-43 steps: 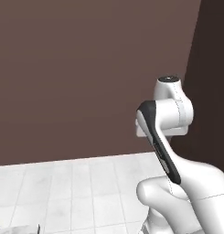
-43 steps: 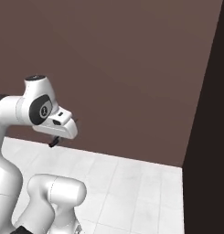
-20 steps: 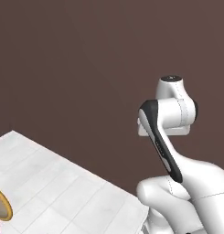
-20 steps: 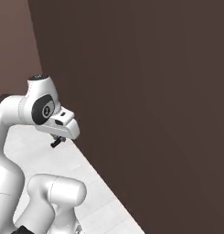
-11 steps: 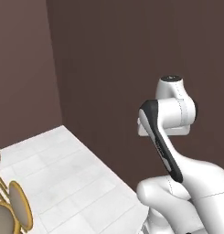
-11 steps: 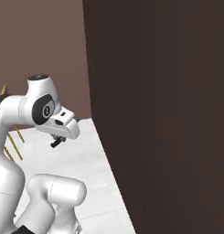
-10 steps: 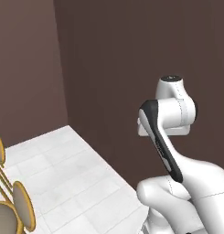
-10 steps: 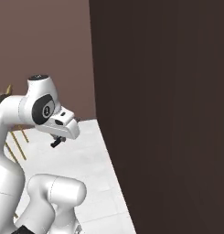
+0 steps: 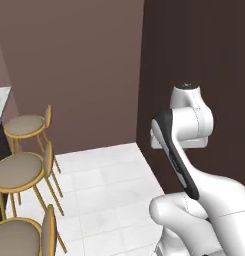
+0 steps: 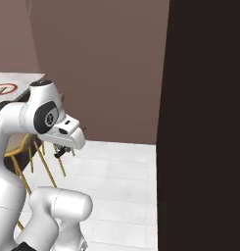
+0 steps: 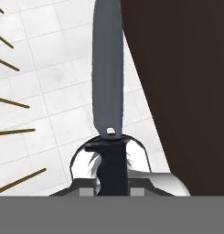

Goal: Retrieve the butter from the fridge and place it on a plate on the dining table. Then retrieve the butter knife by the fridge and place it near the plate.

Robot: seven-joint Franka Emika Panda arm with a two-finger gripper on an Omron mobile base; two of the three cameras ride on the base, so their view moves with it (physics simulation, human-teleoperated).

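Your gripper point(image 11: 111, 180) sits at the bottom centre of the hand view, its fingers pinched tight on the black handle of the butter knife point(image 11: 108, 82). The grey blade rises straight up from the grip through the middle of that frame to its top edge, with a small pale rivet just above the guard. Behind the blade, white floor tiles point(image 11: 54, 77) fill the left half and a dark brown wall point(image 11: 186, 77) fills the right; thin gold stool legs cross the left edge.

In the right base view you see the gripper point(image 10: 61, 151) at centre left, hanging below the white wrist, with a dark sliver at its tip; whether that sliver is the knife is too small to tell.

The left base view puts three gold-legged stools point(image 9: 25, 170) down the left side, one behind another, beside a dark base. At the far left edge of the right base view, a sliver of the marble dining table point(image 10: 18, 78) carries the plate point(image 10: 4, 89), its red-orange rim partly cut by the frame and well apart from the gripper.
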